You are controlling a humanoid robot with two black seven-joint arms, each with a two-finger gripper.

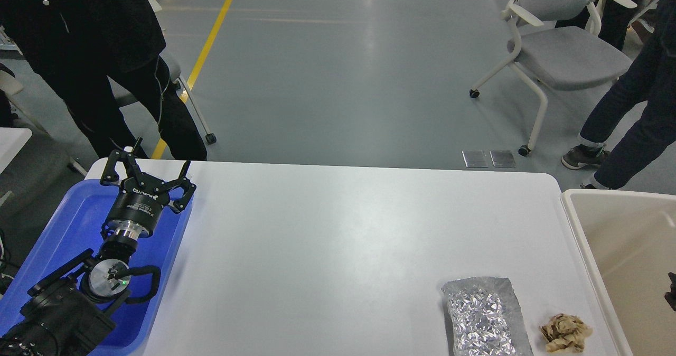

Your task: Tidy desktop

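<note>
A: Workshop floor, grey, chair [560,44] and ppl standing behind. The desktop [338,250] fills the mid view, mostly bare.

B: What's left on it?

A: Foil packet [483,316] w/ a crumpled brown scrap [564,333] just beside it, near right corner, prob. staged close to the beige bin [581,234] at that edge.

B: Arms?

A: Left gripper [147,174] hovers over the blue tray [63,224], fingers spread, holding nothing. Right gripper: only a dark bit at right edge, can't tell.

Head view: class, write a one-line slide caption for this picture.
Left claw open above the blue tray; a foil pouch and crumpled paper scrap lie on the white desktop near the beige bin.
</note>
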